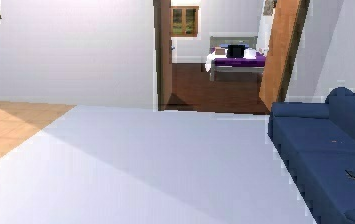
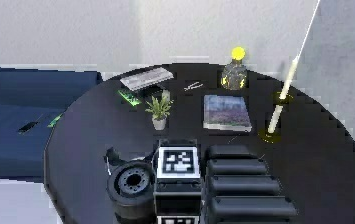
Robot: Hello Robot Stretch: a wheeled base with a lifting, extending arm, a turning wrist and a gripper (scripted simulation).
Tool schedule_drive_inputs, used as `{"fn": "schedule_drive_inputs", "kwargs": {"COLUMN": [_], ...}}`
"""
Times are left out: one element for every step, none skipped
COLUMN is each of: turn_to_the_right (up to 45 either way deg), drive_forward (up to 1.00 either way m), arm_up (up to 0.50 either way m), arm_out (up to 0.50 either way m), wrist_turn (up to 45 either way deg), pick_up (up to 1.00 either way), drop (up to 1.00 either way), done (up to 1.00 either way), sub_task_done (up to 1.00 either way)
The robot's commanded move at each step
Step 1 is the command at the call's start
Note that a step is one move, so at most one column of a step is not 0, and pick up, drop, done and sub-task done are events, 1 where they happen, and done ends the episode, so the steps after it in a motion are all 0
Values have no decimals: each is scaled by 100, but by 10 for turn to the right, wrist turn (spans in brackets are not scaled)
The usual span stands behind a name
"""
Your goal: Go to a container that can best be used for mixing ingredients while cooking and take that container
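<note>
Closest is the robot's dark arm (image 2: 237,190) with its claw (image 2: 120,162) against a round black surface (image 2: 315,165), grip impossible to tell, near a potted plant (image 2: 159,107), book (image 2: 227,112), bottle (image 2: 235,71) and candle (image 2: 278,112); where the mixing bowl sits cannot be told, so turning away carelessly could topple them.

The dark ridged arm (image 2: 243,185) bears white black-marked squares (image 2: 180,162) and a round dark tool (image 2: 131,172).

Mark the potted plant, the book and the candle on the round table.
potted plant (image 2: 160,104): arm side view, on its green leaves.
book (image 2: 227,112): arm side view, middle of its cover.
candle (image 2: 283,95): arm side view, midway up its stick.
</note>
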Motion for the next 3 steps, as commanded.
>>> {"fn": "schedule_drive_inputs", "kwargs": {"turn_to_the_right": [0,0,0], "drive_forward": [0,0,0], "arm_up": [-26,0,10], "arm_out": [0,0,0], "wrist_turn": [0,0,0], "pick_up": [0,100,0], "drop": [0,0,0], "done": [0,0,0], "sub_task_done": [0,0,0]}}
